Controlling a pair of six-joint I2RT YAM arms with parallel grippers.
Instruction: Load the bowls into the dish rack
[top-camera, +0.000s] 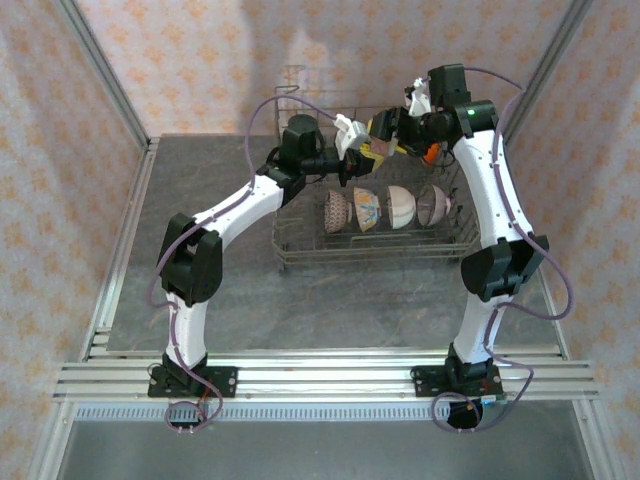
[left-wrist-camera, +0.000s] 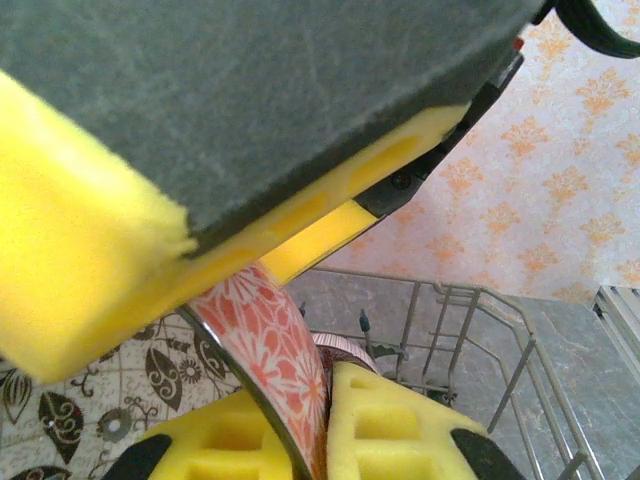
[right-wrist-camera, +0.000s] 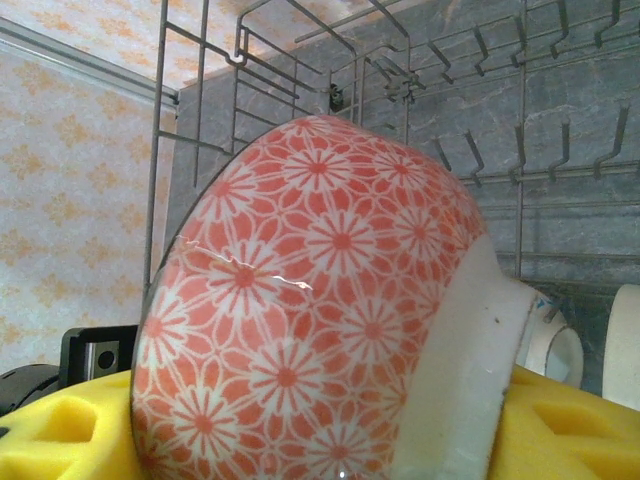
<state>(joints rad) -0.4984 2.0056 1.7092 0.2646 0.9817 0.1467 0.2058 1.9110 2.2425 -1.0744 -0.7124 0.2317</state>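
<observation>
Held up over the dish rack (top-camera: 300, 250), clear of its wires, between the left arm (top-camera: 225, 215) and the right arm (top-camera: 490, 190): a bowl (top-camera: 378, 152) with orange-red flowers on the outside. Pinched at the rim by the left jaws, pressed almost together, with a yellow foam pad (left-wrist-camera: 390, 430) on each side of the thin wall; dark leaves on cream on the inner face (left-wrist-camera: 80, 400). Flanked by the right jaws, spread wide, with a yellow pad (right-wrist-camera: 570, 420) low on either side of the bowl and the white foot ring (right-wrist-camera: 455, 380) towards the right-hand one; cannot tell whether these pads press on the bowl or only sit beside it. Very close to the left wrist camera, tilted across the top of its view: a big yellow foam block with a dark grey face (left-wrist-camera: 250, 120). Down in the rack, standing on edge in a row between the tines near the front side: four more bowls, a mauve patterned one (top-camera: 336, 210) at the left, then an orange-and-blue floral one (top-camera: 366, 208), a whitish one (top-camera: 400, 205) and a pinkish one (top-camera: 433, 203) at the right end, each just beside the next. Under the rack, a grey stone-look worktop (top-camera: 200, 180); behind and on both sides, pale pink walls (top-camera: 60, 150) with orange motifs
</observation>
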